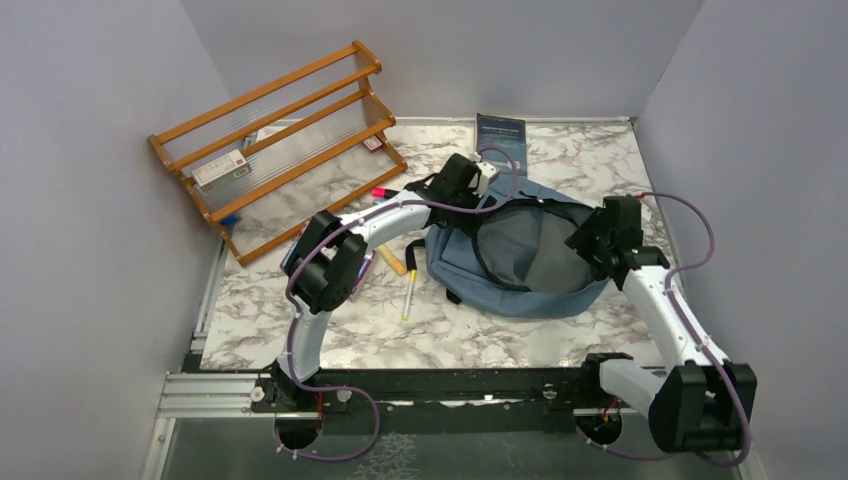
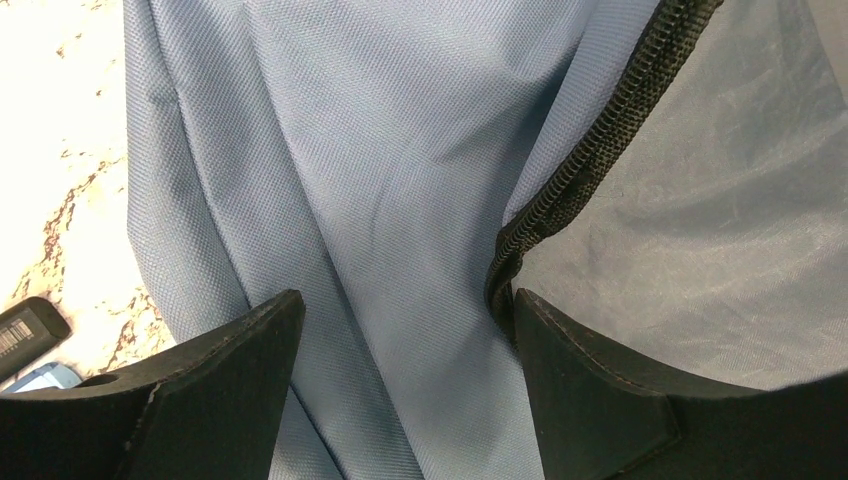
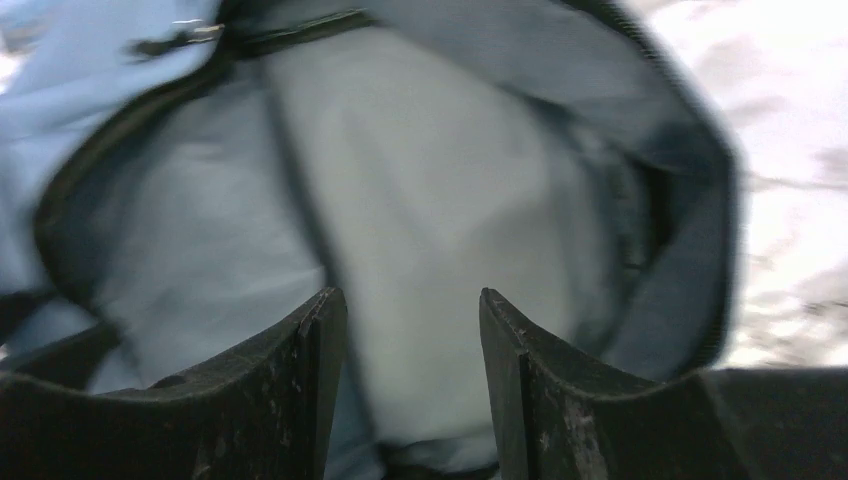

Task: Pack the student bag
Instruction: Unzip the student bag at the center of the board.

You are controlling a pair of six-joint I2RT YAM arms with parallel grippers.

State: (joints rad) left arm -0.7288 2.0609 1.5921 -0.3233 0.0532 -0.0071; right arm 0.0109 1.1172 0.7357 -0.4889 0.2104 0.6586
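Student bag lies unzipped at centre-right of the tabletop, left pincer spread wide over its zipper rim, right pincer parted and empty above the mouth; risk: slack cloth slips a shallow pinch and the mouth collapses.

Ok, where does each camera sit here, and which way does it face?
Top: above and behind the arm bases, looking down on the table, bag and rack; left arm and right arm show.
Left wrist: on the left arm, facing down at the bag's zipper; the left gripper shows.
Right wrist: on the right arm, facing into the open bag, blurred; the right gripper shows.
Shared: both wrist views see the bag's grey lining.
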